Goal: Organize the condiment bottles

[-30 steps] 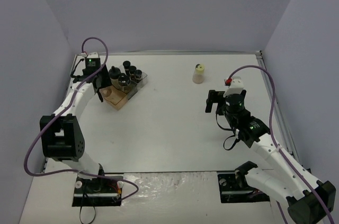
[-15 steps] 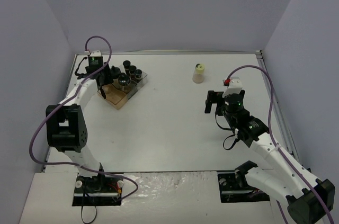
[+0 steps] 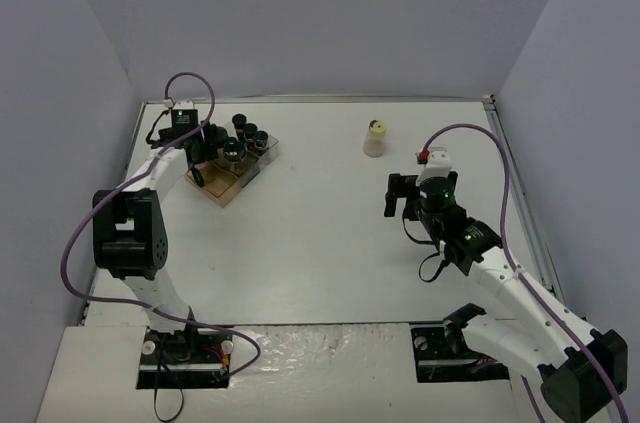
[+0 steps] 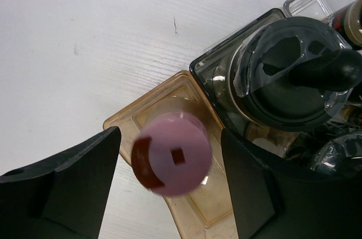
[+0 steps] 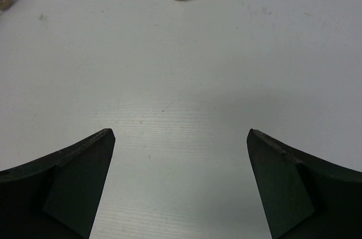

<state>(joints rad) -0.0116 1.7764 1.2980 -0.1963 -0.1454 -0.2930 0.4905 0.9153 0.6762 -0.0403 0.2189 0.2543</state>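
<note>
The work is judged nearly done. Several black-capped jars point(image 3: 250, 133) are stood on the stepped tray point(image 4: 198, 205) at the far left. The pink-capped jar point(image 4: 172, 153) is seen over the tray's amber compartment, slightly blurred, between the fingers of the left claw point(image 4: 169, 134). That claw is spread wide, with a gap either side of the cap, and nothing is gripped.

Only the yellow-green-capped jar point(image 3: 375, 137) is left alone on the counter point(image 3: 320, 243), far and right of centre, well apart from the tray. The right claw point(image 5: 181, 131), wide open and empty, is pointed toward it.

The jars are small clear cylinders, this last one filled with pale granules. The tray is glossy hard plastic and the counter matte white.
</note>
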